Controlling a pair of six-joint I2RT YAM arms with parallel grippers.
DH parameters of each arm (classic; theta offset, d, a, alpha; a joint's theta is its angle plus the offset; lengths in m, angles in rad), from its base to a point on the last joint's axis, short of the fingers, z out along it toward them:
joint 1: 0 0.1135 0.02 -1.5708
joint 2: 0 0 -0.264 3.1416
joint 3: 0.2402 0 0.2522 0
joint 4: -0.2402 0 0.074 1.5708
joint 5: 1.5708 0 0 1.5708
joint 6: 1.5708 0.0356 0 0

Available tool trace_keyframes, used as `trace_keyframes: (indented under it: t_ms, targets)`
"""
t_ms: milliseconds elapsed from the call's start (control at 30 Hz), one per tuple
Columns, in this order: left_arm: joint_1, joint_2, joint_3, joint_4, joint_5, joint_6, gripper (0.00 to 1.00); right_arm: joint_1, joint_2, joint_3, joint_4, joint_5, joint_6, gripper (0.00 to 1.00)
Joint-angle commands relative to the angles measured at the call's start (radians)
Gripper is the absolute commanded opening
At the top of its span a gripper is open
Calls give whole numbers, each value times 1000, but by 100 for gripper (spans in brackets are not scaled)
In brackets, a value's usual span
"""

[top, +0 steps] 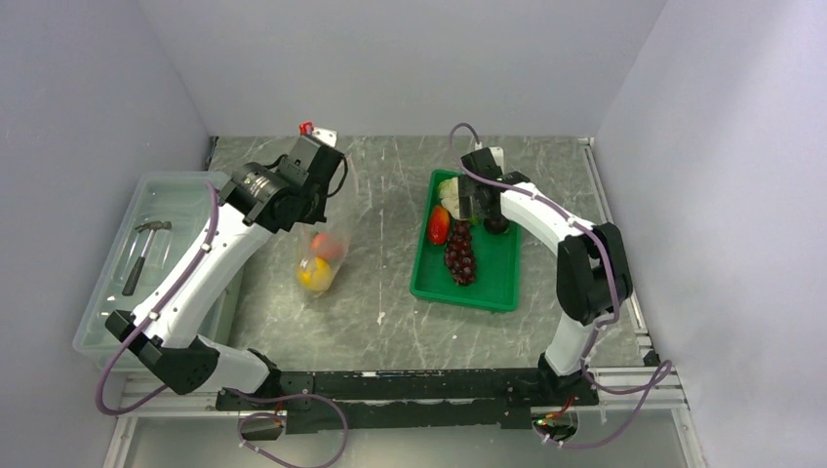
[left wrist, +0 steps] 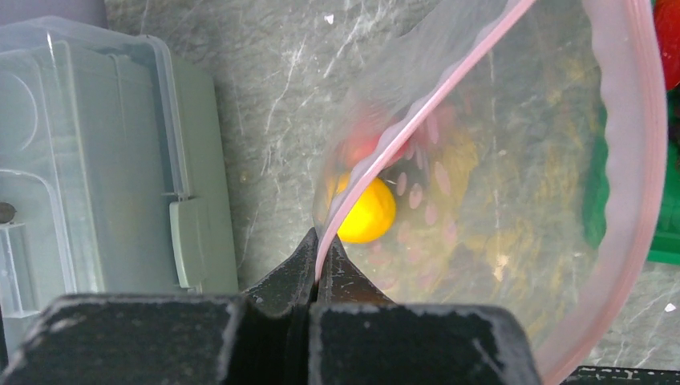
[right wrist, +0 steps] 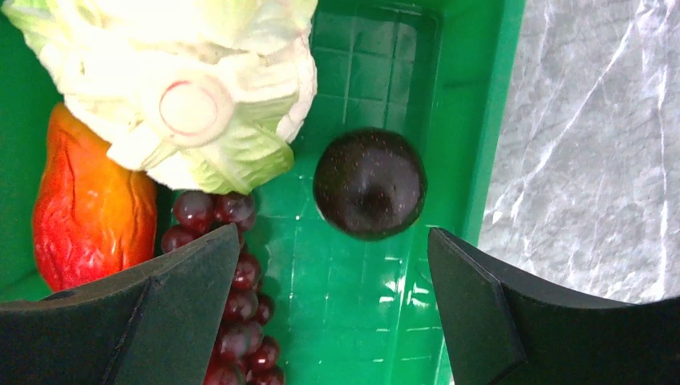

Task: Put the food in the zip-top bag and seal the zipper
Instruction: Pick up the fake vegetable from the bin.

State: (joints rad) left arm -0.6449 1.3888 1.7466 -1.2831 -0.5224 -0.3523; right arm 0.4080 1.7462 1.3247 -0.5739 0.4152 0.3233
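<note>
We judge the loading step to be under way, with the seal not yet begun. Our left gripper (left wrist: 321, 269) is pinched tight on the pink zipper (left wrist: 449, 80), holding the mouth of the zip-top bag (left wrist: 513, 184) agape. An orange-yellow fruit (left wrist: 367, 210) and a blurred red piece (left wrist: 361, 144) lie inside. In the top view the bag sits at 9 o'clock from the green tray (top: 488, 288), well apart from it.

Our right gripper (right wrist: 333, 265) hangs over the tray with its fingers spread wide and nothing between them. A dark round fruit (right wrist: 370, 184) lies at 12 o'clock of the gap, and we take it as the likely next pick.

The next move calls for a short reach toward 12 o'clock, then a descent astride that fruit. Room is tight on both sides:
- The grape bunch (right wrist: 240, 321) lies just beside the finger at 8 o'clock.
- The tray wall (right wrist: 473, 120) rises near the finger at 3 o'clock.
- The leafy vegetable (right wrist: 200, 80) and a red-orange piece (right wrist: 92, 200) crowd 10 o'clock.

The bare table between tray and bag looks open for the carry. The plastic bin (left wrist: 96, 160) stands at 9 o'clock of the left gripper.
</note>
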Motion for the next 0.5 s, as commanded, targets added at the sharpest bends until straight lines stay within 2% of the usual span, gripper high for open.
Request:
trace_keyframes:
  t_ms: [0,467]
  targets:
    - [-2,-44,-24,37,17,5,0,-14,58,80,-7,41,-83,92]
    - [-2,-54,-68,64,40,5,0,-26,153,80,2,95,-129,91]
